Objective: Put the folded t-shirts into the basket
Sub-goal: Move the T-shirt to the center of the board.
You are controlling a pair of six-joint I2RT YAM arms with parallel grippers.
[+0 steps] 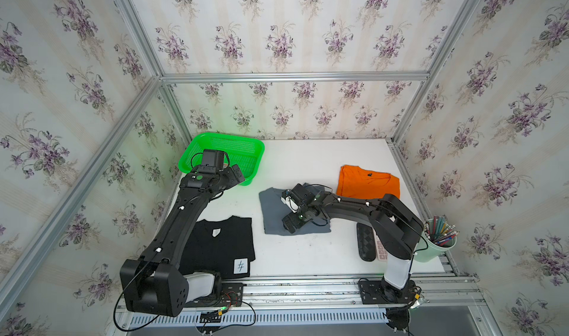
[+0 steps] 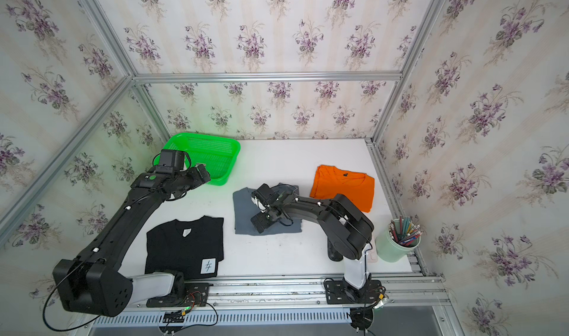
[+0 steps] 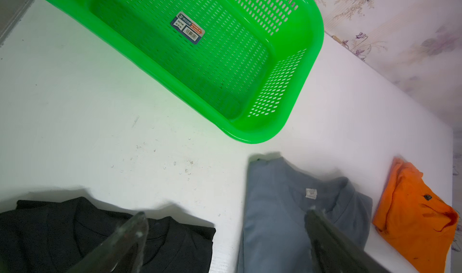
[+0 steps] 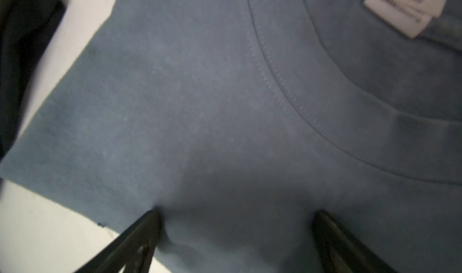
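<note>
Both pairs of fingers are standing wide apart and holding nothing. The right fingers point(image 4: 142, 241) are resting their tips on the slate grey folded cotton t-shirt point(image 4: 200, 96). One tip is sitting right at the shirt's side edge and the other is further in over the cloth, with a small pucker showing between them. Past the tips, the stitched collar and the white neck label point(image 4: 405, 9) are lying flat. This shirt is looking soft, light and limp, so it is probably going to sag and come unfolded if only the top layer is pinched. Gathering all the folded layers at that near edge seems the safer hold.

The left fingers point(image 3: 132, 236) are hovering in the air, touching nothing, close beside the bright green perforated plastic basket point(image 3: 312, 59), which is lying empty. The black folded t-shirt point(image 3: 75, 234) and the grey one are lying farther out past the left tips. The bright orange folded t-shirt point(image 1: 366, 180) is resting on the white counter point(image 1: 308, 165), near the right fingers on the side away from the basket.
</note>
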